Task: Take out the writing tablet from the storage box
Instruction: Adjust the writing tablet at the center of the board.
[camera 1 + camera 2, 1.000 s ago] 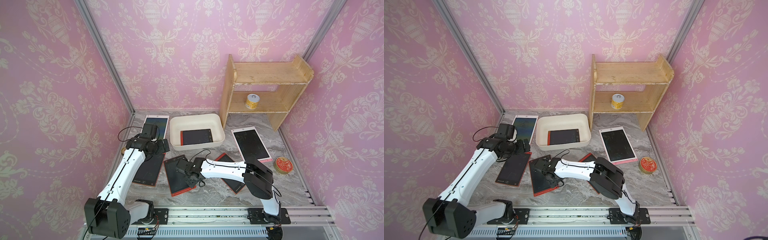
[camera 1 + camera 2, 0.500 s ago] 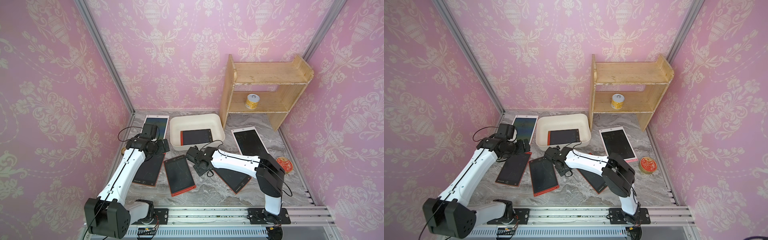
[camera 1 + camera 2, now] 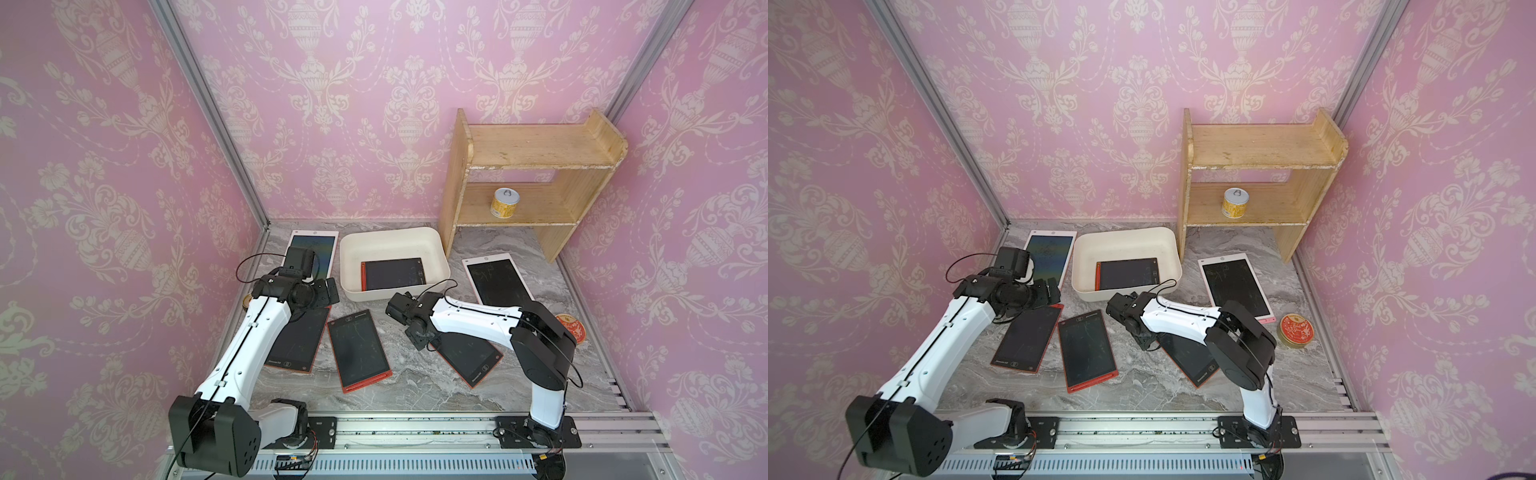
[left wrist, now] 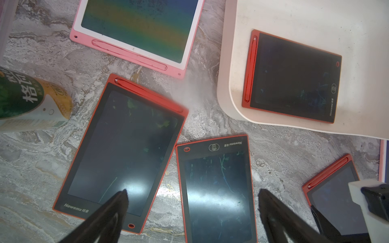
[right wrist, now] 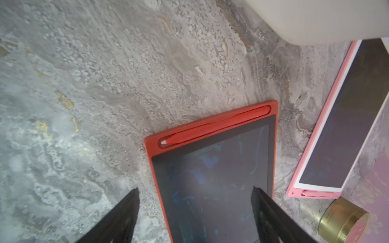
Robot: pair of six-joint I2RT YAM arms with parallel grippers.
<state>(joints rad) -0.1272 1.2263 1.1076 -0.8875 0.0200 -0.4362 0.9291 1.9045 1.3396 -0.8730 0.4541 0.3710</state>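
The storage box (image 3: 390, 239) is an off-white tub at the back middle of the table, seen in both top views (image 3: 1125, 243). A red-framed writing tablet (image 3: 394, 273) lies flat in it, also visible in the left wrist view (image 4: 292, 77). My left gripper (image 3: 331, 289) hovers open just left of the box's front corner, empty (image 4: 192, 191). My right gripper (image 3: 419, 337) is open and empty in front of the box's right front corner. It points down over the top end of a red tablet on the table (image 5: 212, 168).
Several other tablets lie on the marble table: red-framed ones (image 3: 359, 351) (image 3: 297, 340) (image 3: 467, 359) and pink-framed ones (image 3: 311, 253) (image 3: 496, 278). A wooden shelf (image 3: 532, 145) with a yellow can (image 3: 505, 202) stands back right. A round tin (image 3: 570, 328) sits right; a drink can (image 4: 27, 101) lies near my left arm.
My right gripper has moved from over the middle red tablet to the right and back, toward the box's front right corner, still open. The left arm has not moved.
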